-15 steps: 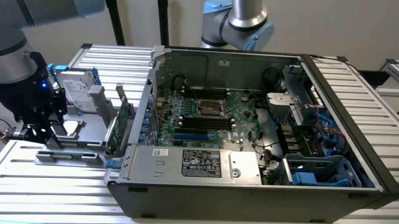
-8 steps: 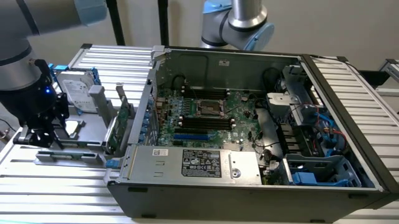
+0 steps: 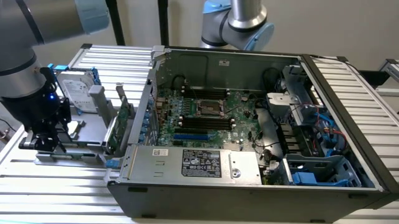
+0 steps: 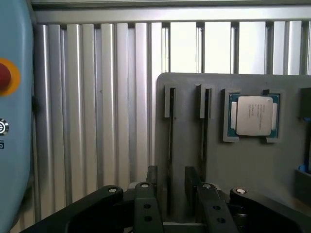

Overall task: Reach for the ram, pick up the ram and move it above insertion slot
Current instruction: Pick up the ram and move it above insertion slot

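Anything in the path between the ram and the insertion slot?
Yes. In the exterior view, the upright green card and the case wall stand between the ram, in its grey holder under the claw, and the insertion slot.

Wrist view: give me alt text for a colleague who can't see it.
The gripper hangs open over a grey holder tray, its fingers either side of one of two narrow slots. A silver processor chip sits in a square recess of the tray, which lies on a ribbed metal table.
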Robot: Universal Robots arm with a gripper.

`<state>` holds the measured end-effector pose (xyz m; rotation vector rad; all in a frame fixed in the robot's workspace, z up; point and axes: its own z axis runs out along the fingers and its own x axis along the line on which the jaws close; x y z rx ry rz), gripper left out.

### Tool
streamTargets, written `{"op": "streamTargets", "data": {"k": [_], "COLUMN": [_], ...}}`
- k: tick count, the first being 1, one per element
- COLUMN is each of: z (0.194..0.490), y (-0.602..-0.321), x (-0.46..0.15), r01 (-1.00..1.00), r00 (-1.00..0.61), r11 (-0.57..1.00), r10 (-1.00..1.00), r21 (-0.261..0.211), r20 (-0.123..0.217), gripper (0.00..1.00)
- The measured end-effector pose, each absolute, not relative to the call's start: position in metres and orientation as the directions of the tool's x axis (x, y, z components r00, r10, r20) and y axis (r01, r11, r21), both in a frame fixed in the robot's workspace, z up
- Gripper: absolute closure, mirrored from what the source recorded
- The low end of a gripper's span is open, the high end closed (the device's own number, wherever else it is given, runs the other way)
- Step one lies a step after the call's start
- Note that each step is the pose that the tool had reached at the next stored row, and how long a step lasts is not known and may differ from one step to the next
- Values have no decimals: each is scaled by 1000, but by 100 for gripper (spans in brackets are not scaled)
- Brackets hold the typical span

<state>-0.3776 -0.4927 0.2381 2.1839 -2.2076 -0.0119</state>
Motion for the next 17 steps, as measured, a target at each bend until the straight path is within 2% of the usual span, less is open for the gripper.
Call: {"op": "streamTargets", "data": {"k": [17], "z": [207], "y": [-493], "x": [-378], "r01": [-999], "r00": [13], "r11": [-13], "r10": [-1000], "r21": [31], "r20": [20], "gripper": [64]}}
